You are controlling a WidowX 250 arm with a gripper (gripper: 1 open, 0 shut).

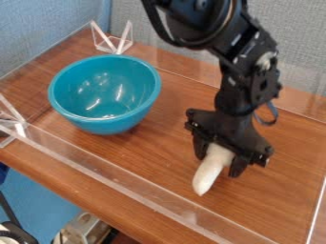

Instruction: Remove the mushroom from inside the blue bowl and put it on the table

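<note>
The blue bowl [105, 92] stands on the left of the table [152, 143], and nothing shows inside it. To its right my gripper [227, 154] points almost straight down, low over the wood. Its black fingers are shut on the mushroom [209, 175]. Only the cream-white stem shows, sticking out slanted below the fingers with its lower end at or just above the tabletop. The cap is hidden between the fingers.
Low clear acrylic walls [114, 173] run around the table, the front one close to the mushroom's lower end. A clear folded stand [116, 40] sits at the back left corner. The black arm [204, 29] rises behind the gripper.
</note>
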